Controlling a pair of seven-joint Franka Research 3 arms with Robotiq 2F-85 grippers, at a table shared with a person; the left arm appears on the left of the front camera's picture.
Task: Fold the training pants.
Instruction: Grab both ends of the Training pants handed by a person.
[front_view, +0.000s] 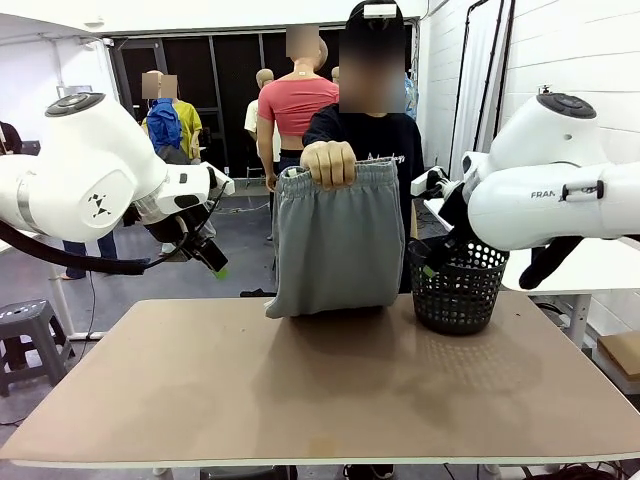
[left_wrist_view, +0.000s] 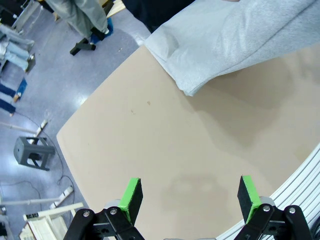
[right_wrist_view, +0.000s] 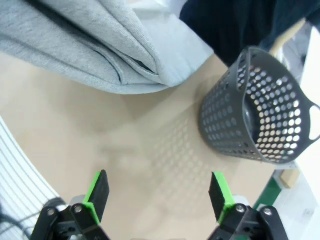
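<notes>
A person at the far side holds the light grey training pants (front_view: 338, 240) up by the waistband in one hand (front_view: 328, 163); the doubled-over cloth hangs down and its lower end rests on the brown table (front_view: 320, 390). My left gripper (front_view: 212, 262) hovers open to the left of the pants, above the table's far left part. In the left wrist view its green pads (left_wrist_view: 131, 195) stand wide apart over bare tabletop, the pants (left_wrist_view: 235, 40) ahead. My right gripper (right_wrist_view: 157, 197) is open too, with the pants (right_wrist_view: 85, 45) lying ahead of it.
A black mesh basket (front_view: 455, 290) stands at the table's far right, beside the hanging pants; it appears as the basket (right_wrist_view: 257, 115) in the right wrist view too. A grey stool (front_view: 30, 335) stands on the floor to the left. The right arm's white body (front_view: 550, 190) hangs above the basket.
</notes>
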